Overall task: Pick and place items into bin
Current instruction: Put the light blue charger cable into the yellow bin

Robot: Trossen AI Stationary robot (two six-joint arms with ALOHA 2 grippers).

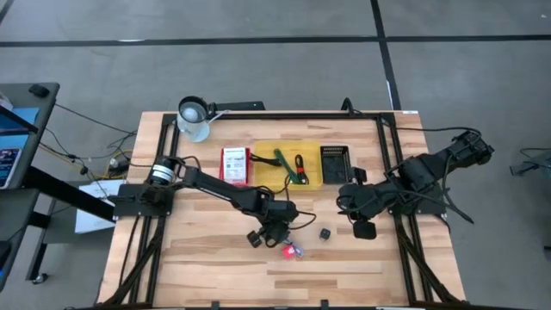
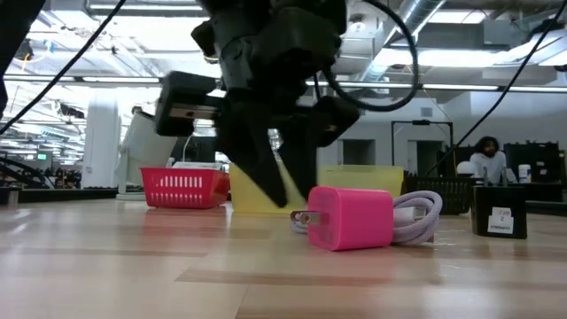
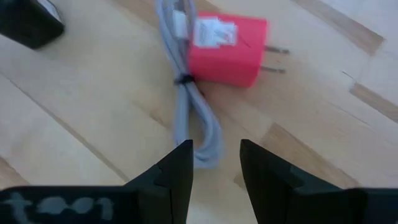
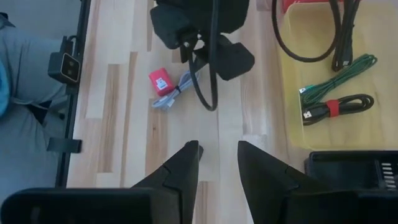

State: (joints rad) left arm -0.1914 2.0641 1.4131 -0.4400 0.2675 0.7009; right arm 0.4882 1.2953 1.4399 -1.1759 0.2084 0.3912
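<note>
on the wooden table (image 1: 215, 258), near its middle, the left gripper (image 1: 277, 231) hangs low just beside a pink charger (image 1: 288, 251), its two fingers (image 3: 177, 171) spread with a gap between them and nothing in it. in the left wrist view the charger lies flat on the wood just ahead of the fingertips, its two metal prongs sticking out one side and a bundled grey cable (image 3: 189, 106) plugged into the other, the loop of the cable reaching back toward the fingers. from table height the same gripper stands tilted right behind the charger, its tips down near the wood; whether they touch the cable i cannot tell. a small black cube (image 1: 325, 232) sits on the table a little to the charger's right, apart from it. the yellow bin (image 1: 312, 151) lies farther back, and inside it are a coiled green cable (image 4: 333, 76) and a black cable with a red band (image 4: 339, 106). a red basket (image 1: 235, 165) stands just left of the bin and a black tray (image 1: 336, 164) just right of it. the right gripper (image 1: 363, 228) waits over the table's right part, empty, its fingers slightly parted.
</note>
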